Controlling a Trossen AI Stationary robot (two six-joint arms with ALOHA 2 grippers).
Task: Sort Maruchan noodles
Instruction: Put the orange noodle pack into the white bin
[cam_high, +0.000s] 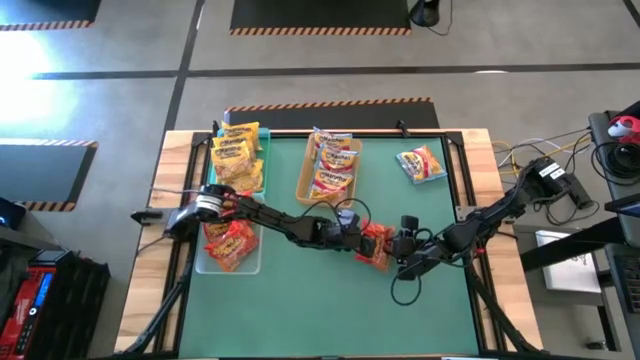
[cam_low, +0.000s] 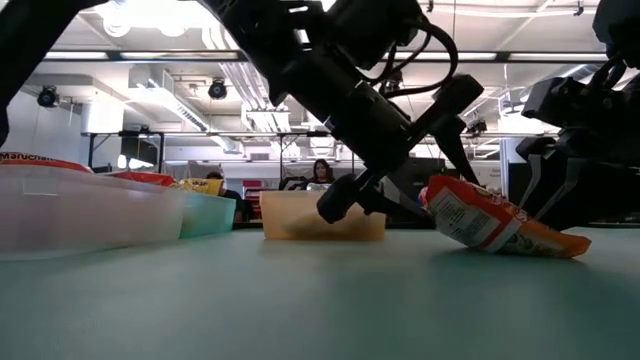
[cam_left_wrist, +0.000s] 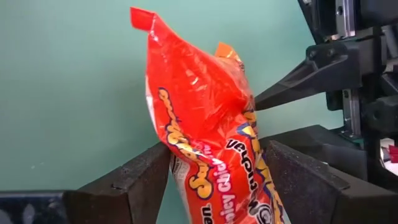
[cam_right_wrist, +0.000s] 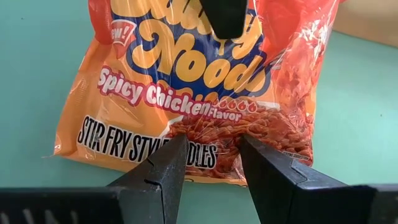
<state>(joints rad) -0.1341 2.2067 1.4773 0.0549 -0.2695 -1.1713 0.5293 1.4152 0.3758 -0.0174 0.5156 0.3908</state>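
Nearest, right gripper (cam_right_wrist: 211, 146) fingers, standing apart with nothing clamped, tips reaching past the lower edge of the spicy-chicken packet (cam_right_wrist: 186, 93). Probably parked there as a stop so the packet cannot slide.

Pinched across its middle by the left gripper (cam_left_wrist: 217, 155), both fingers against the crinkled plastic. Propped at a tilt, one edge down on the green mat, the other raised. Judged to be mid hand-over or mid re-grip, since a flat packet is hard to pinch off the mat.

Sits in front of the tan tray (cam_high: 303, 180) and slightly right of it, well apart from it.

Sorted by colour, it seems: orange-and-red packets in the tan tray, yellow ones in the teal tray (cam_high: 262, 170) left of it, red ones in the clear tray (cam_high: 200, 262) left and nearer the front. One loose packet (cam_high: 420, 163) lying right of the tan tray, not yet sorted.
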